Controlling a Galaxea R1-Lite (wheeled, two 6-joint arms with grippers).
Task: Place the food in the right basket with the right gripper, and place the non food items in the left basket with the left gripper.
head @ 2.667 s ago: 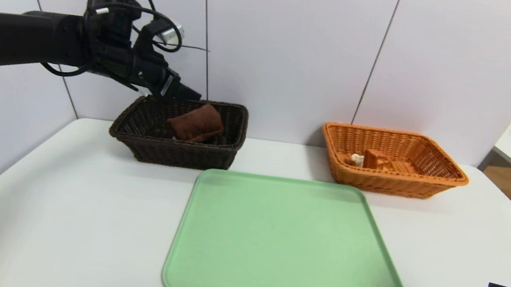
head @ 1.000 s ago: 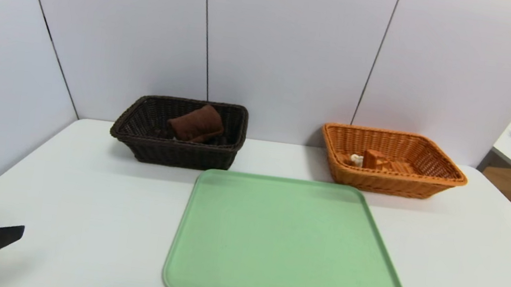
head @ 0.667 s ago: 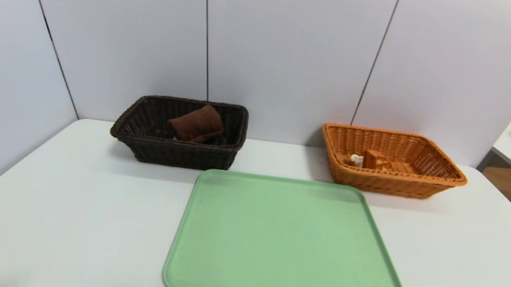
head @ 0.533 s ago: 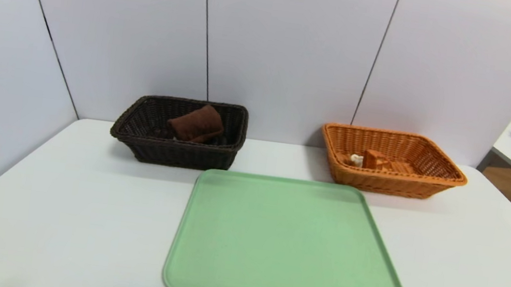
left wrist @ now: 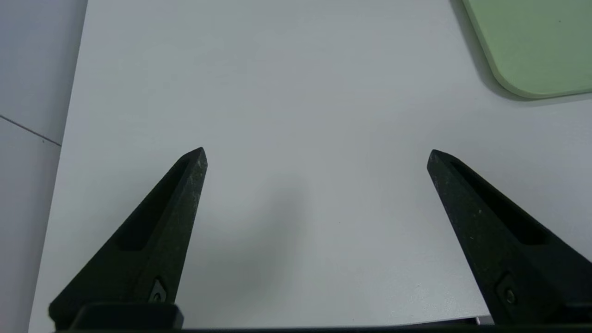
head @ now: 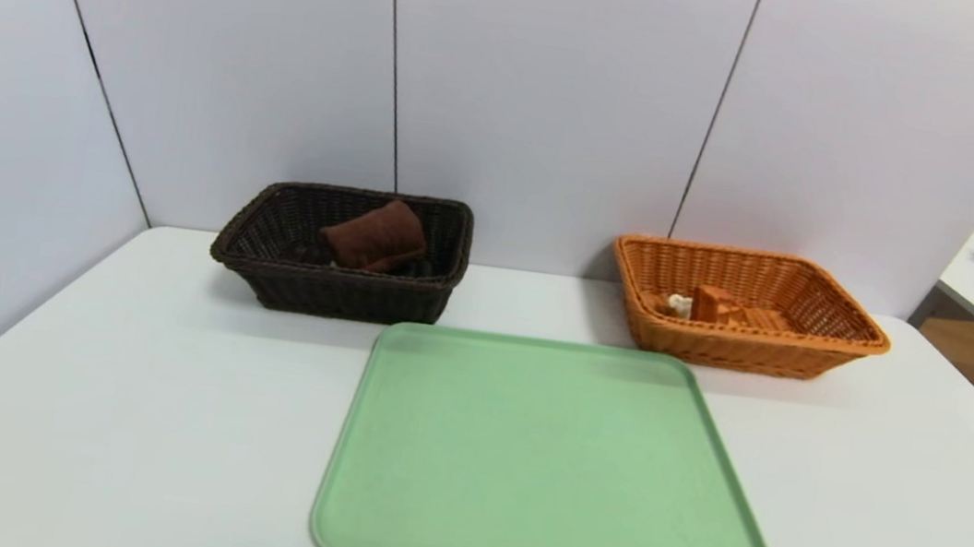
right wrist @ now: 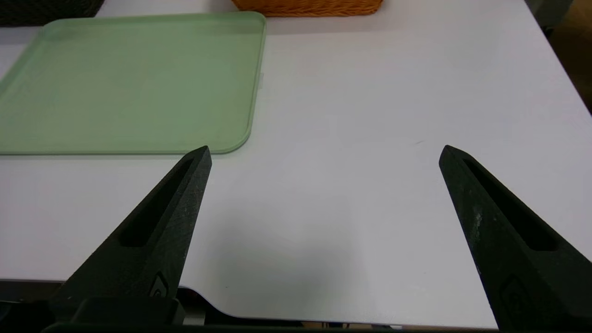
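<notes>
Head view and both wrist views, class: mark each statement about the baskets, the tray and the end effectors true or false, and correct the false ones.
1. The rolled dark brown towel lies in the dark brown woven wicker basket. True.
2. The flat pale green plastic tray holds the small orange toy pastry. False: nothing lies on the tray; the pastry sits in the light orange-tan woven wicker basket.
3. The left end effector is open above the white table. True.
4. The right end effector is shut on a white block. False: it is open and holds nothing.
5. The two baskets touch each other. False: they stand apart, behind the tray's far corners.
</notes>
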